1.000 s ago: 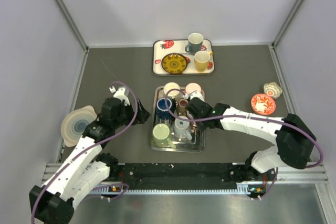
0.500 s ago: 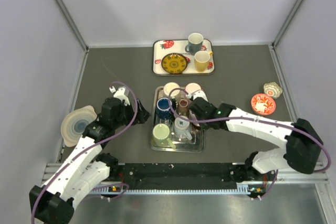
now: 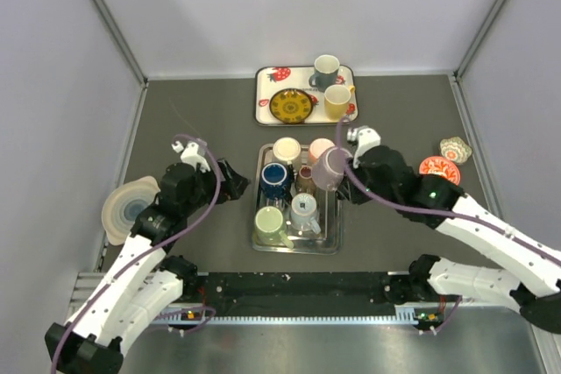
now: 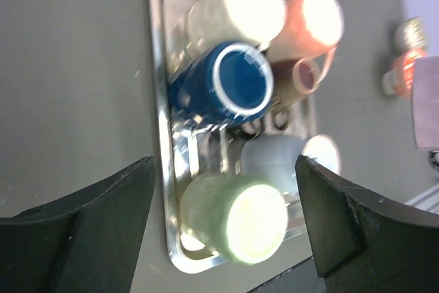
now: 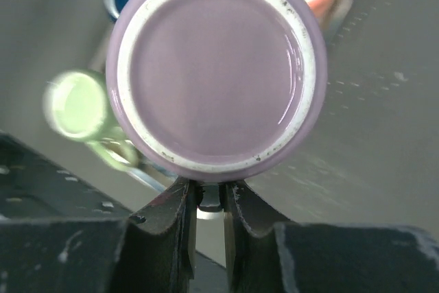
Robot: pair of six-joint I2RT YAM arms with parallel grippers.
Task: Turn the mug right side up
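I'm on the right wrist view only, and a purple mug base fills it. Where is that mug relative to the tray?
Observer: From the top view, the purple mug is held by the right end effector over the right edge of the metal tray, beside the pink mug.
Operator: Where is the left arm?
Observer: The left end effector is left of the tray, apart from it, with its fingers spread open.
Operator: Any room on the right to set it down?
Observer: Bare table shows right of the tray, and a red dish lies near the right wall.
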